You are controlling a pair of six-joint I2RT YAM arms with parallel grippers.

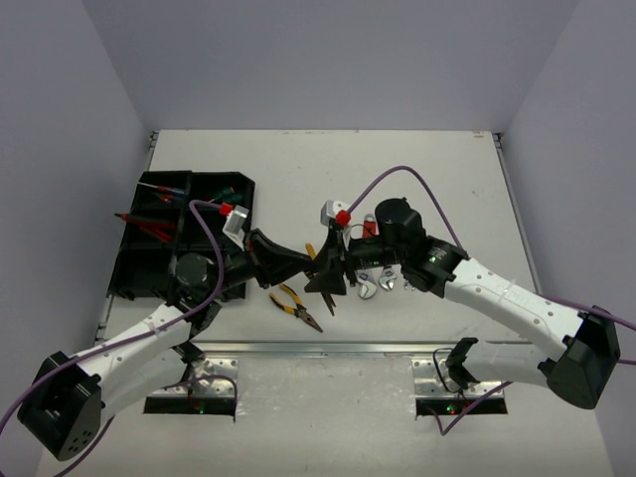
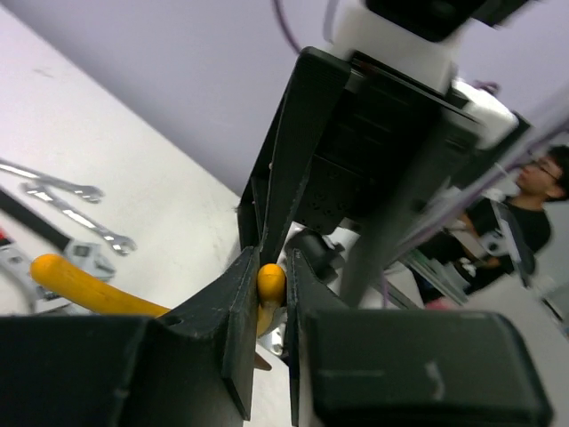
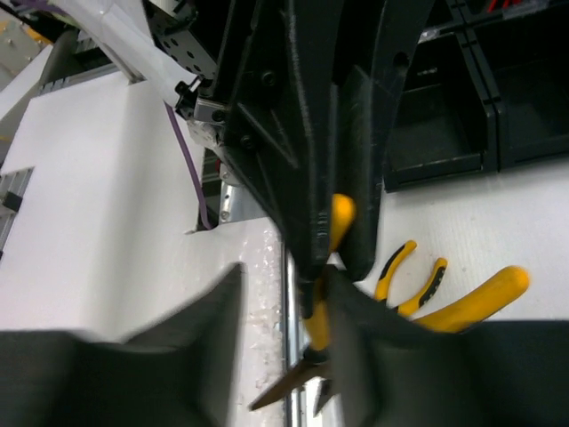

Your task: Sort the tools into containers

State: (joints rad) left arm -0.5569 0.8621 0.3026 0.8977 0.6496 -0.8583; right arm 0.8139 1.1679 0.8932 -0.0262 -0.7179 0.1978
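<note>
left gripper [image 2: 271,298] nips yellow pliers [image 2: 84,285] — black tray [image 1: 127,283] holds red-handled screwdrivers [image 1: 149,228]

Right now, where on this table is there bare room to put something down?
The far strip, from the black tray across to the table's right edge, is bare. The middle is crowded: loose yellow pliers, wrenches and the meeting arms.

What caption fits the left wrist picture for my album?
Left claw pinches the yellow pliers, wrenches lying behind.
</note>
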